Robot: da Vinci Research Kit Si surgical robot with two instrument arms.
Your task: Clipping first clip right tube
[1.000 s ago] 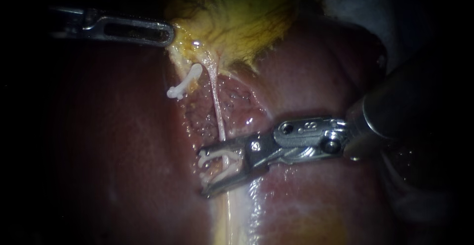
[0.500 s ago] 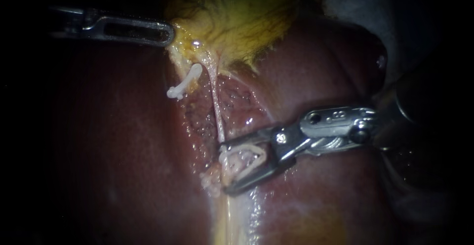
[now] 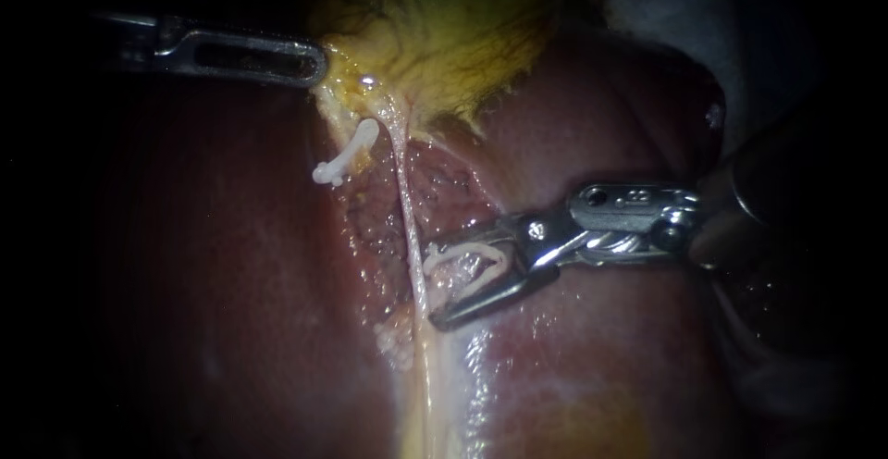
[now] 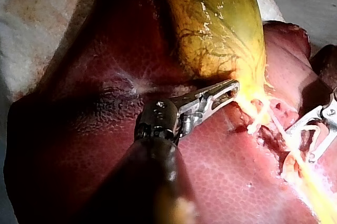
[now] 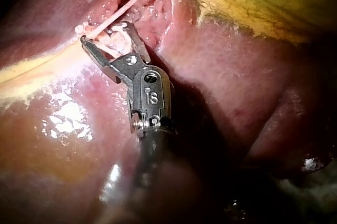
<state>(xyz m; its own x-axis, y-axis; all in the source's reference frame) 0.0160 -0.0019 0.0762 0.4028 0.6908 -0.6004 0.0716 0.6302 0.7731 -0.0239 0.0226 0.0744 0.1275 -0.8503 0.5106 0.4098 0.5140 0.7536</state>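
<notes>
White clip (image 3: 467,272) poised at the right tube (image 3: 405,200), not yet squeezed

I read this as the placing stage. My right instrument (image 3: 433,288) comes in from the right with its jaws spread wide, one leg of the white clip lying against each jaw, so they carry it as an open V. Its mouth faces the right tube, the thin pale strand running taut from the gallbladder (image 3: 444,43) down across the liver (image 3: 231,283). The jaw tips sit just at the strand. I cannot tell, in the endoscope or the right wrist view, whether the tube has entered between the clip's legs or only lies against the tips.

My left instrument (image 3: 314,61) is pinched on the gallbladder's fringe, and I judge that hold is what draws the tube taut. A second clip (image 3: 347,158) hangs shut just left of the tube, apart from my jaws.

The next move, as I judge it, calls for easing the clip forward until the tube lies deep between both legs, square across, with no liver caught, and only then pressing the jaws together. Closing early could catch only part of so thin a strand
</notes>
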